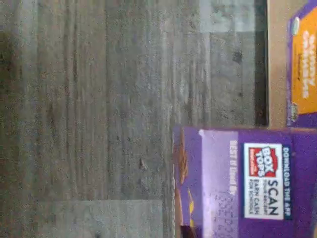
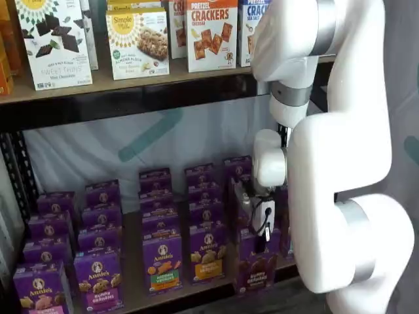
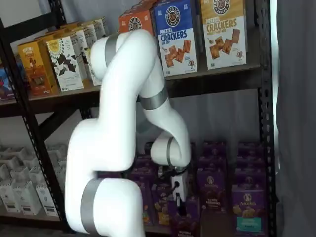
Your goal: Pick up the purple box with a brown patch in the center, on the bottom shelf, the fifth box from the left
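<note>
The purple box (image 2: 256, 273) with a brown band is held out past the front edge of the bottom shelf (image 2: 129, 235), with other front cartons on both sides. It also shows in a shelf view (image 3: 190, 221). My gripper (image 2: 260, 243) hangs over its top, black fingers closed on it; it also shows in a shelf view (image 3: 178, 201). In the wrist view the box's top (image 1: 223, 183), with a Box Tops label, juts out past the shelf board (image 1: 277, 64) over the floor.
Rows of purple cartons fill the shelf, among them one with an orange band (image 2: 208, 252), also in the wrist view (image 1: 303, 64), and one with a teal band (image 2: 162, 261). Cracker boxes (image 2: 211, 33) stand on the board above. A black rack post (image 3: 264, 123) is at the right. The floor is grey wood (image 1: 99, 124).
</note>
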Robot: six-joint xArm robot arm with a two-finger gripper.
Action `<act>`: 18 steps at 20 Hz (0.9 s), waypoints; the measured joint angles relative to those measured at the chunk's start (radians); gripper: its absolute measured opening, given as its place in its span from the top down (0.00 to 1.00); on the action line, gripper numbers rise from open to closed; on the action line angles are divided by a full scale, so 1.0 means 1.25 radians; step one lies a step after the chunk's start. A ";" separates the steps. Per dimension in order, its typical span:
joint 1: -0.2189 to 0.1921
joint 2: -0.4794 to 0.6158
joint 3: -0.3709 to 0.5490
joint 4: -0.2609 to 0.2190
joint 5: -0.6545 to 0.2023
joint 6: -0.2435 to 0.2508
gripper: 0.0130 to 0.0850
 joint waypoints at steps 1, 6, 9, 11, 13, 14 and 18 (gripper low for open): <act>0.008 -0.017 0.021 0.000 -0.003 0.007 0.78; 0.038 -0.110 0.124 -0.018 -0.008 0.055 0.78; 0.060 -0.165 0.176 0.012 -0.004 0.047 0.78; 0.073 -0.206 0.205 0.013 0.010 0.061 0.78; 0.088 -0.250 0.230 0.025 0.034 0.065 0.78; 0.095 -0.271 0.242 0.028 0.045 0.069 0.78; 0.115 -0.368 0.289 0.014 0.098 0.107 0.78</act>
